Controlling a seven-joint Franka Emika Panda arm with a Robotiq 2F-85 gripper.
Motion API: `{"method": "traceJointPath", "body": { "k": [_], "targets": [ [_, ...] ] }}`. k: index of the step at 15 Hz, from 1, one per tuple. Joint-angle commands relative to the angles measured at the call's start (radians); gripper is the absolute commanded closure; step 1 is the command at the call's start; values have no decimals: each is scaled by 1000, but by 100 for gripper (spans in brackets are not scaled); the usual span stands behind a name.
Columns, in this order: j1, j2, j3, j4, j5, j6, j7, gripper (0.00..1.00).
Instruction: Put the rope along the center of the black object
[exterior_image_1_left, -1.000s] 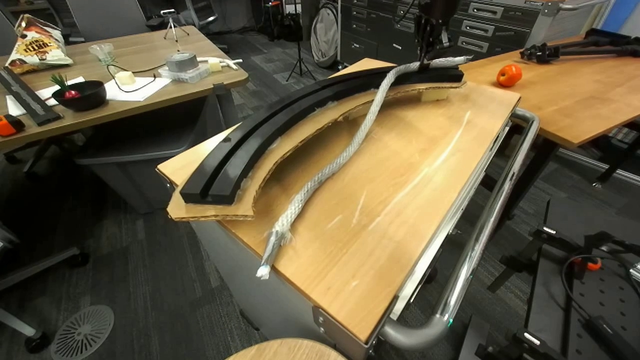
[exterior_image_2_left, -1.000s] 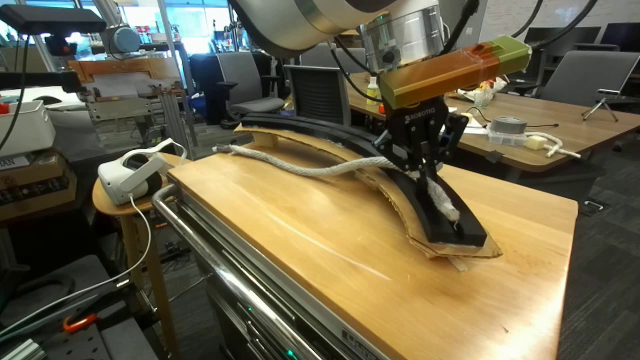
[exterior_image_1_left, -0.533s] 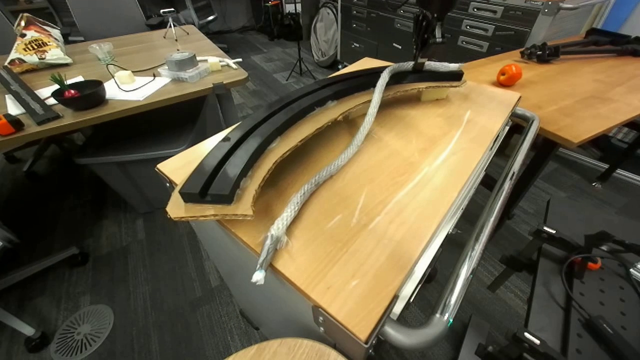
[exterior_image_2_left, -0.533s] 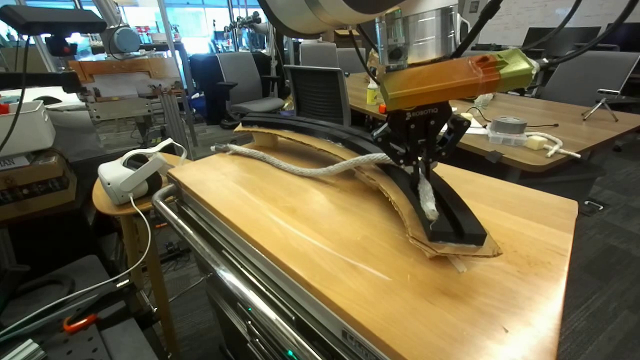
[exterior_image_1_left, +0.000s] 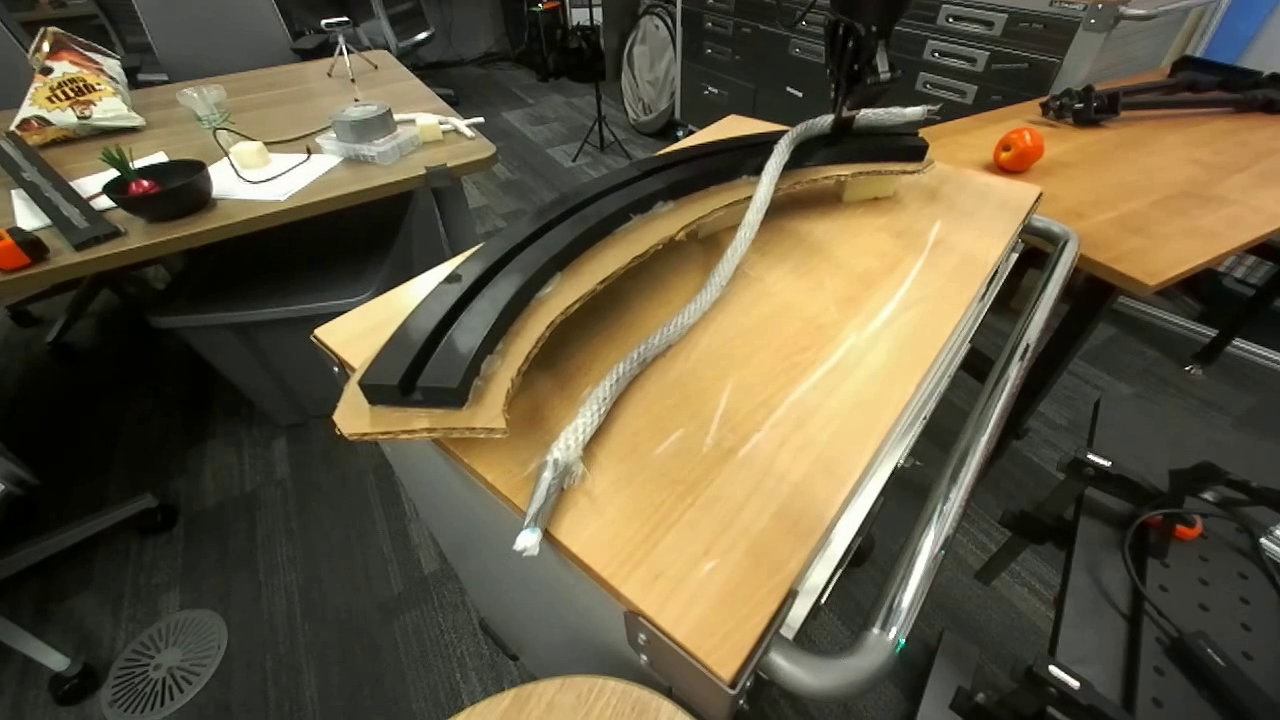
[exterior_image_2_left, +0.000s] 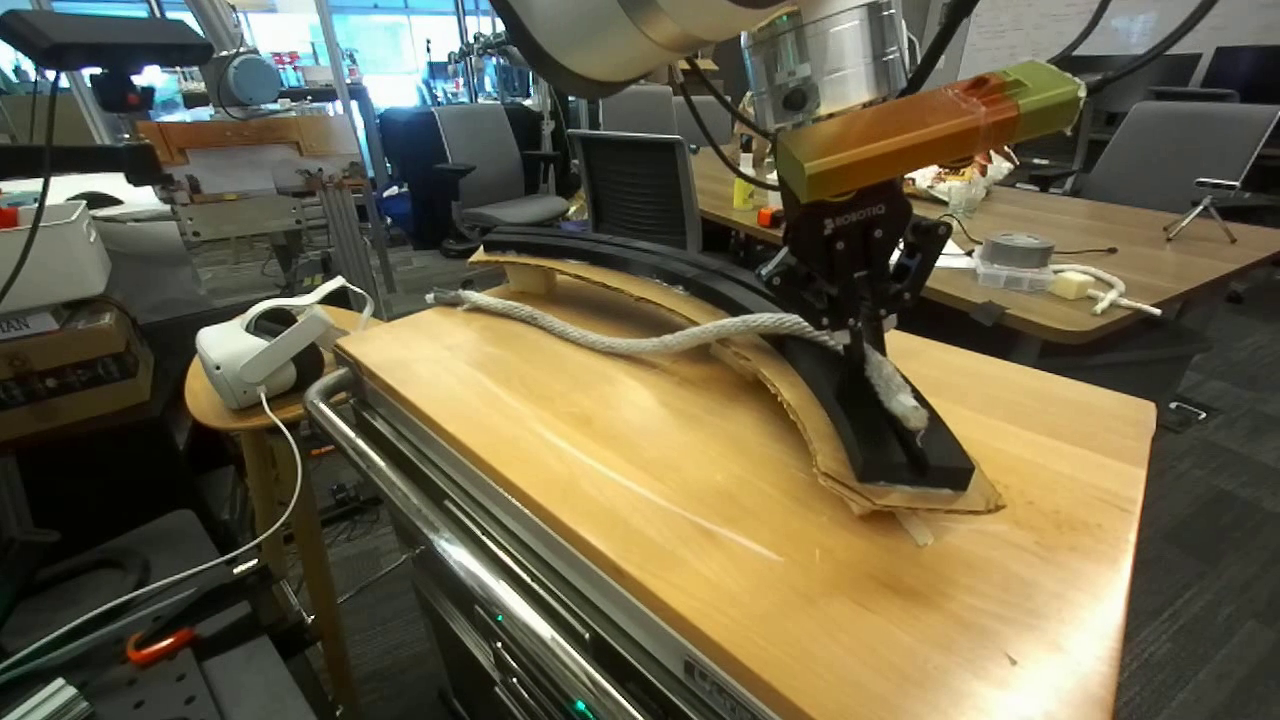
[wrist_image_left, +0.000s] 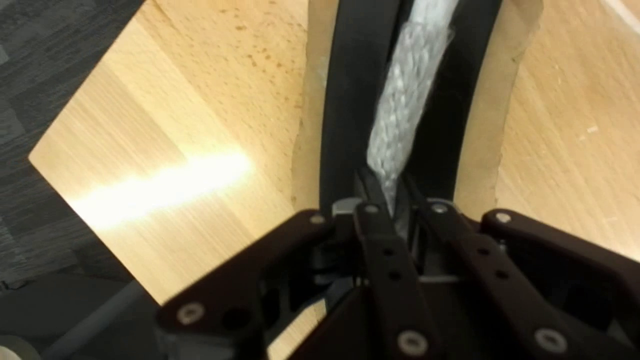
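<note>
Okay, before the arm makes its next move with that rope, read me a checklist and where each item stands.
1. Gripper closed on the rope: ok, pinched near one end.
2. Held end above the black track: ok.
3. Held end down in the central groove: not ok, it looks raised above it.
4. Rest of the rope on the track: not ok, much of it lies on the tabletop, its free end reaching past the edge.
5. Cardboard base fixed to the tabletop: cannot tell.
</note>
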Motion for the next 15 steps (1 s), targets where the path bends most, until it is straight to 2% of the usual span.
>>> {"method": "traceJointPath", "body": {
  "k": [1, 7, 8, 9, 15],
  "targets": [
    [8, 9, 5, 28, -71, -19, -20, 94],
    [0, 10, 13, 24, -23, -48, -52, 95],
    [0, 11, 11, 25, -26, -52, -47, 64],
    [1, 10, 11, 25, -29, -54, -44, 64],
    [2, -18, 16, 25, -24, -67, -77, 18]
  ]
}}
